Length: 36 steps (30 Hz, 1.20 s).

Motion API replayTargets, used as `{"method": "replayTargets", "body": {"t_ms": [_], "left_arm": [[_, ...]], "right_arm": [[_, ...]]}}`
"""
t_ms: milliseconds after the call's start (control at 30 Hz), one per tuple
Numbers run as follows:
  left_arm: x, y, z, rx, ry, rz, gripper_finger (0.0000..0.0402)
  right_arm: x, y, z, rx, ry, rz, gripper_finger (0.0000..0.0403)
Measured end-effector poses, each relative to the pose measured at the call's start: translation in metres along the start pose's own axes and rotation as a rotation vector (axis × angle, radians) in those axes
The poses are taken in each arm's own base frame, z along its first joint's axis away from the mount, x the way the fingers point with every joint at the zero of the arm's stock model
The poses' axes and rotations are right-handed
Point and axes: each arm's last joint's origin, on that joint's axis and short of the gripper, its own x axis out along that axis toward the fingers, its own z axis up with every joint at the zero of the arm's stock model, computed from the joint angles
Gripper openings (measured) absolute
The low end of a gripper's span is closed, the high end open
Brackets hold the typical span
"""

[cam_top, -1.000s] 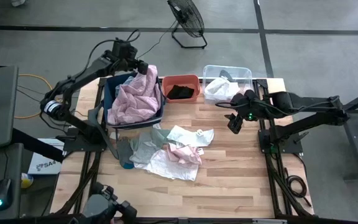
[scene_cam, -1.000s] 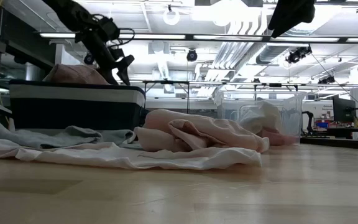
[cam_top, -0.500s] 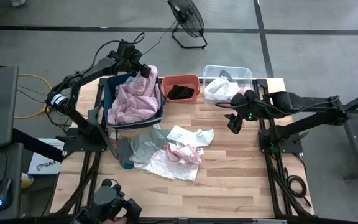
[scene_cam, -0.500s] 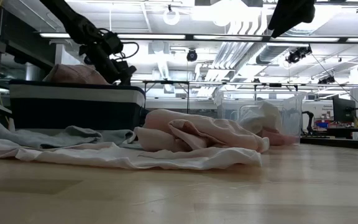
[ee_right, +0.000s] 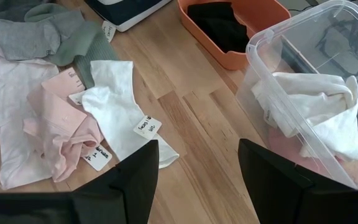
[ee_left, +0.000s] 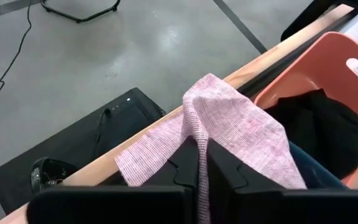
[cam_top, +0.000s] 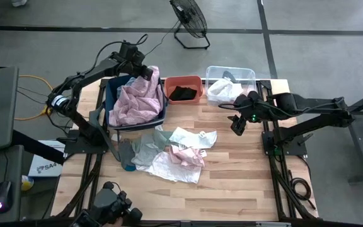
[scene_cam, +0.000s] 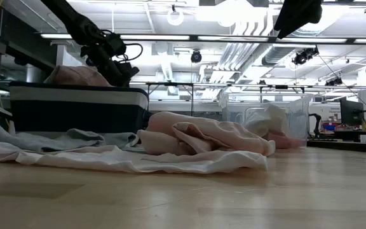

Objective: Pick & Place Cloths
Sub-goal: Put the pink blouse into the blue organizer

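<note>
A large pale pink cloth (cam_top: 136, 101) lies heaped in a dark blue bin (cam_top: 108, 94) at the table's far left, spilling over the rim. My left gripper (cam_top: 145, 70) is at the bin's far right corner, shut on that cloth (ee_left: 229, 118). Several more cloths, white, coral pink and grey-green (cam_top: 169, 151), lie spread on the table's middle. A black cloth (cam_top: 183, 93) sits in an orange bin (cam_top: 183, 79). My right gripper (cam_top: 238, 126) hangs open above the table's right side, nothing between its fingers (ee_right: 135, 180). My left gripper pinches a raised fold of the pink cloth (ee_left: 197, 134) between its two fingers (ee_left: 185, 168), at the cloth's end by the bin's far right corner. The fingers come slanting down from the far left. The cloth drapes over them; the rest lies in the bin.
A clear plastic bin (cam_top: 247, 74) with a white cloth (cam_top: 222, 91) stands at the far right beside the orange bin. The nearest part of the wooden table (cam_top: 232, 189) is bare of cloths. A fan (cam_top: 190, 19) stands on the floor beyond the table.
My left gripper has sunk toward the pink cloth at the bin's far right corner, tipping a little further down, and has shut on a fold of it. The cloth itself lies as before.
</note>
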Motion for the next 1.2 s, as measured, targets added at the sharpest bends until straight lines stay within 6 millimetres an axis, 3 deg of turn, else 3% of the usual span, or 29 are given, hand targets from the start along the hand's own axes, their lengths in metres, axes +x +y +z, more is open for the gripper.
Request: {"method": "replayTargets", "body": {"t_ms": [133,300,400,567,700,900,1200], "left_arm": [[-0.011,-0.003,0.001,0.023,-0.005,-0.019,0.0003],[-0.048,-0.012,0.008,0.054,0.039,-0.061,0.0002],[-0.071,-0.021,0.007,0.079,0.128,-0.064,0.0002],[-0.093,-0.036,-0.009,0.088,0.312,-0.069,0.0001],[-0.092,-0.047,-0.026,0.115,0.456,-0.035,0.0001],[-0.073,-0.059,-0.057,0.121,0.573,-0.026,0.0],[-0.044,-0.055,-0.1,0.085,0.628,-0.009,0.0]], "right_arm": [[0.0,0.0,0.0,0.0,0.0,0.0,0.0212],[0.0,0.0,0.0,-0.003,0.0,0.0,0.0212],[0.0,0.0,0.0,-0.002,0.0,0.0,0.0212],[0.0,0.0,0.0,-0.003,0.0,0.0,0.0212],[0.0,0.0,0.0,-0.003,0.0,0.0,0.0212],[0.0,0.0,0.0,-0.003,0.0,0.0,0.0212],[0.0,0.0,0.0,-0.003,0.0,0.0,0.0212]]}}
